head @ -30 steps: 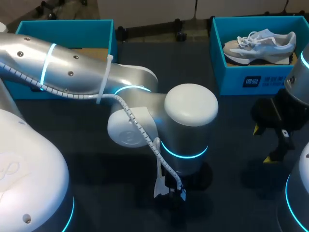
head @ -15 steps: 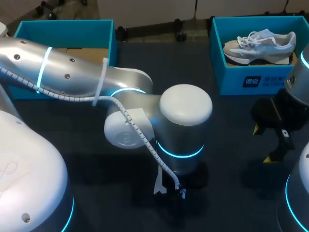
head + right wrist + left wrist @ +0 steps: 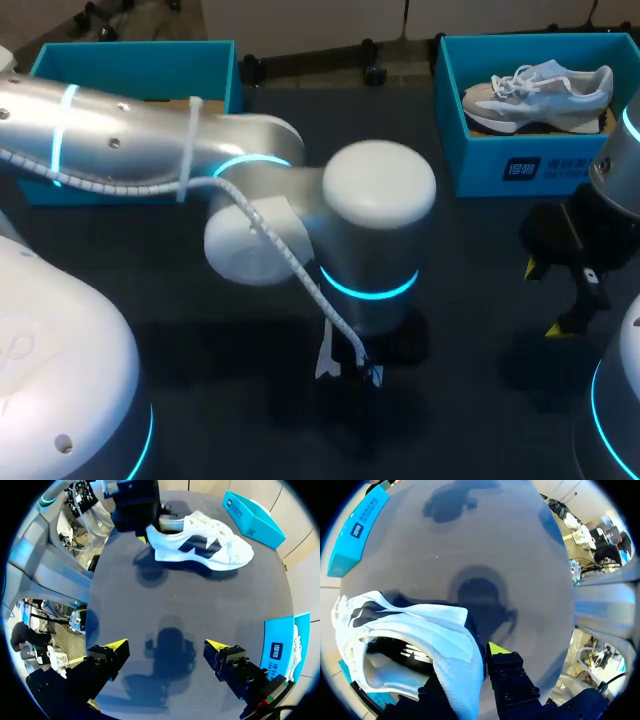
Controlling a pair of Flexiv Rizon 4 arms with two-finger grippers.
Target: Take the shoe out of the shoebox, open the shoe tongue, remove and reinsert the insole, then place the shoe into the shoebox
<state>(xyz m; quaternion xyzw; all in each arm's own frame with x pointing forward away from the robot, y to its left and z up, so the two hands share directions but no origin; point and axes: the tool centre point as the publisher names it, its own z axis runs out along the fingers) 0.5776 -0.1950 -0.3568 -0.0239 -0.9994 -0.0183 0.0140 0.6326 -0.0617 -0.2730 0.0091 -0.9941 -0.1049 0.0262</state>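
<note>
Left gripper (image 3: 481,656), clamped on the white shoe (image 3: 415,635) at its heel, drifts toward frame left in the head view — shoe is out of the upper-left shoebox (image 3: 135,62), carrying it back there likely next; right gripper (image 3: 165,652) wide, empty.

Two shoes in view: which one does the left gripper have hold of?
The white shoe with dark side markings, out of the boxes; the left gripper grips its heel collar. The grey-and-white shoe lies in the right shoebox, untouched.
</note>
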